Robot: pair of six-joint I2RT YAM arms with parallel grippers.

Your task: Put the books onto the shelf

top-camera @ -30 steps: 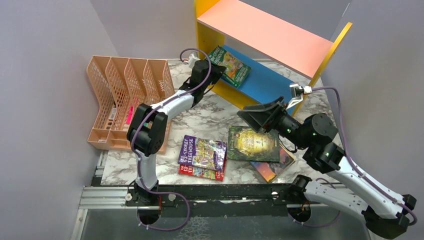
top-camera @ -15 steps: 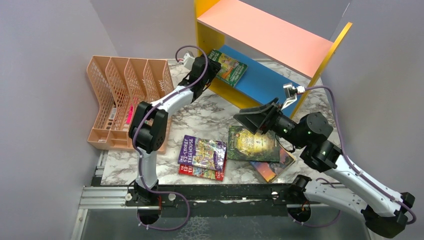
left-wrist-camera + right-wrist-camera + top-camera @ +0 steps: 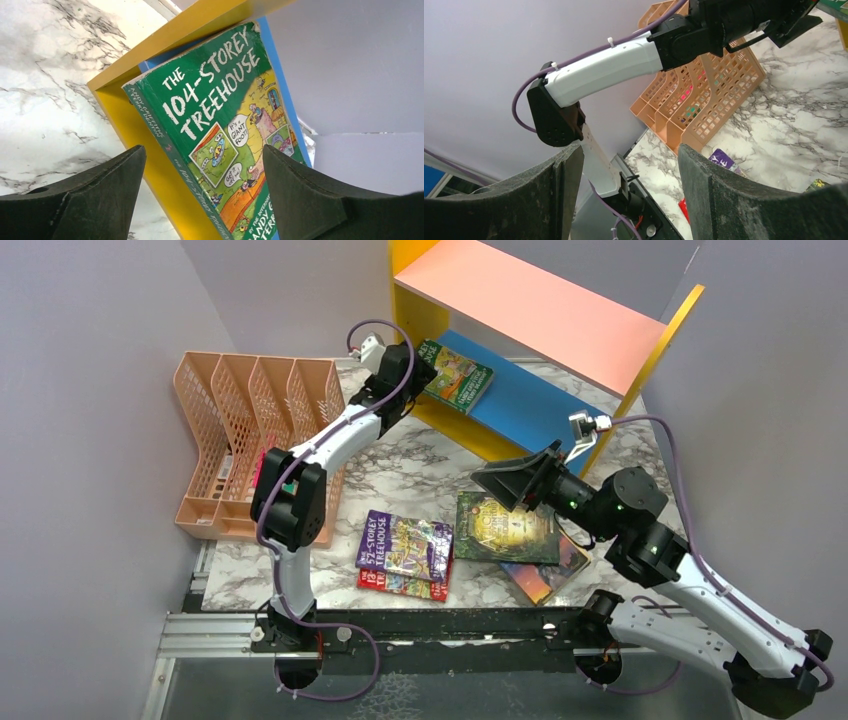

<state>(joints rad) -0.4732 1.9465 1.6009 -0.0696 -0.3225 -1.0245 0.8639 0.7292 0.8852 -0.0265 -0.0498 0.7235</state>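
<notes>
The green paperback [image 3: 458, 373] lay flat on the blue lower board [image 3: 535, 405] of the shelf [image 3: 520, 310], its near end about flush with the yellow front edge [image 3: 440, 420]; that placing looked done. The left gripper [image 3: 204, 152] stood spread, jaws clear of the glossy, scuffed cover. The right gripper [image 3: 629, 152] was spread too, empty, above the dark green-gold book [image 3: 505, 527] on the marble table [image 3: 420, 470]. Next it probably had to pinch that thin, flat book by an edge

White arm links [image 3: 340, 433], black joints [image 3: 290, 502], purple cables [image 3: 650, 420].
</notes>
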